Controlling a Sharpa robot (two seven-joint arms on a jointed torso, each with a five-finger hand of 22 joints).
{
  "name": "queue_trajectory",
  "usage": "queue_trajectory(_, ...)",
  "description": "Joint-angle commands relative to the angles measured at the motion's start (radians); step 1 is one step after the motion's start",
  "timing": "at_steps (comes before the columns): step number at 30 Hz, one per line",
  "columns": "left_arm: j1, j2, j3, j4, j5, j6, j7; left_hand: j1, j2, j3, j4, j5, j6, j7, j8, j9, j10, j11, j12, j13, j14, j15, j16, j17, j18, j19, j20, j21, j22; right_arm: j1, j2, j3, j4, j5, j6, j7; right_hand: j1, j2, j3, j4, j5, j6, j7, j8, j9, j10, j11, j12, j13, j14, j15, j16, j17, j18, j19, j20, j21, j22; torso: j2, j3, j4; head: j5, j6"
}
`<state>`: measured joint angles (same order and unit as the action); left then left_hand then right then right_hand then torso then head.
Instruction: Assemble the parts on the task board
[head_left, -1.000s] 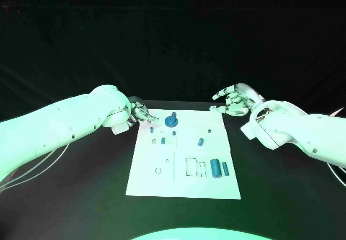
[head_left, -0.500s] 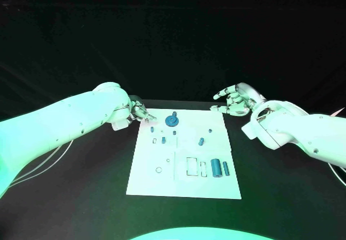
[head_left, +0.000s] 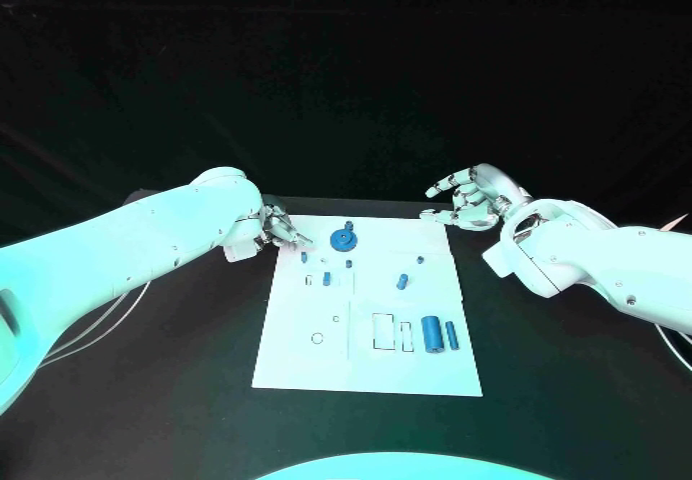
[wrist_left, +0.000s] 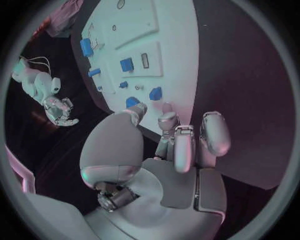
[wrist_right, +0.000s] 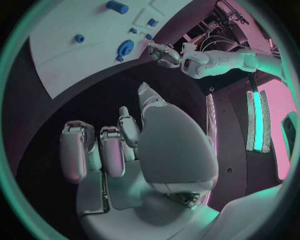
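Both hands empty: left hand (head_left: 278, 230) now slightly farther back beside task board (head_left: 368, 375), fingers loosely curled; right hand (head_left: 469, 200) unmoved, fingers apart. No part grasped.

Place: a robot lab | Showing it: a black table (head_left: 173, 350) sitting in a dark room, cables (wrist_right: 220, 30) hanging behind (lots of wires)

You have open black table (head_left: 173, 350) on both long sides of the task board (head_left: 368, 375), and its near half is mostly flat. Toward the far end, the round blue part (head_left: 343, 240) stands up with one small peg (head_left: 327, 281) behind it, flanked by the left hand (head_left: 277, 230) and right hand (head_left: 469, 205) at the far corners.
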<state>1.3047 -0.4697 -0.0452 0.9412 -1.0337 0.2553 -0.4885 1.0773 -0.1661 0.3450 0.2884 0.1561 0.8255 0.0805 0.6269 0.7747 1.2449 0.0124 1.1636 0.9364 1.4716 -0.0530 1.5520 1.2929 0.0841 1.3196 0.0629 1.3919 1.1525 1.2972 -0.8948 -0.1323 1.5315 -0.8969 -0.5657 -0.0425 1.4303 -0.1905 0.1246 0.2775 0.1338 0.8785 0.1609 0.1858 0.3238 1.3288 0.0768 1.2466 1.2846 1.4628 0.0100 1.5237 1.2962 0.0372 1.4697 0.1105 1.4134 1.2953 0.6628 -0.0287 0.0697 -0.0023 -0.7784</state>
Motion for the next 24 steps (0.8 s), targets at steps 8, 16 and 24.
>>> queue_trajectory(8, -0.003, 0.009, -0.007, -0.009, 0.016, 0.016, 0.011, 0.004, 0.007, -0.029, 0.002, -0.009, 0.002, 0.011, -0.021, -0.011, -0.03, 0.006, -0.019, -0.017, 0.08, 0.012, -0.01, 0.226, 0.008, -0.02, 0.003, -0.011, -0.011, 0.0, 0.003, 0.0, -0.001, -0.002, 0.003, 0.002, -0.029, 0.019, 0.021, 0.01, 0.009, -0.006, -0.001, 0.017, 0.006, -0.012, -0.002, -0.012, -0.005, 0.076, -0.012, -0.02, 0.153, 0.002, 0.03, -0.009, -0.01, 0.177, -0.001, 0.0016, -0.0001, -0.003, -0.004)
queue_trajectory(16, -0.007, 0.012, -0.013, -0.011, 0.026, 0.024, 0.018, 0.015, 0.015, -0.03, 0.001, -0.007, 0.007, 0.011, -0.025, -0.014, -0.031, 0.007, -0.017, -0.016, 0.08, 0.013, -0.01, 0.226, 0.008, -0.021, 0.006, -0.011, -0.011, 0.0, 0.004, 0.0, -0.002, -0.002, 0.003, 0.002, -0.029, 0.019, 0.021, 0.01, 0.009, -0.006, -0.001, 0.017, 0.006, -0.012, -0.002, -0.012, -0.005, 0.076, -0.012, -0.02, 0.153, 0.002, 0.03, -0.009, -0.01, 0.177, -0.001, 0.0015, 0.0001, -0.004, -0.005)
queue_trajectory(24, -0.009, 0.014, -0.015, -0.013, 0.03, 0.033, 0.02, 0.028, 0.022, -0.031, 0.0, -0.007, 0.014, 0.011, -0.028, -0.016, -0.033, 0.007, -0.016, -0.016, 0.08, 0.013, -0.01, 0.227, 0.008, -0.021, 0.007, -0.012, -0.011, 0.0, 0.005, 0.0, -0.002, -0.002, 0.004, 0.002, -0.029, 0.019, 0.021, 0.01, 0.009, -0.006, -0.001, 0.017, 0.006, -0.012, -0.002, -0.012, -0.005, 0.076, -0.012, -0.02, 0.153, 0.002, 0.03, -0.009, -0.01, 0.177, -0.001, 0.0018, -0.0003, -0.004, -0.003)
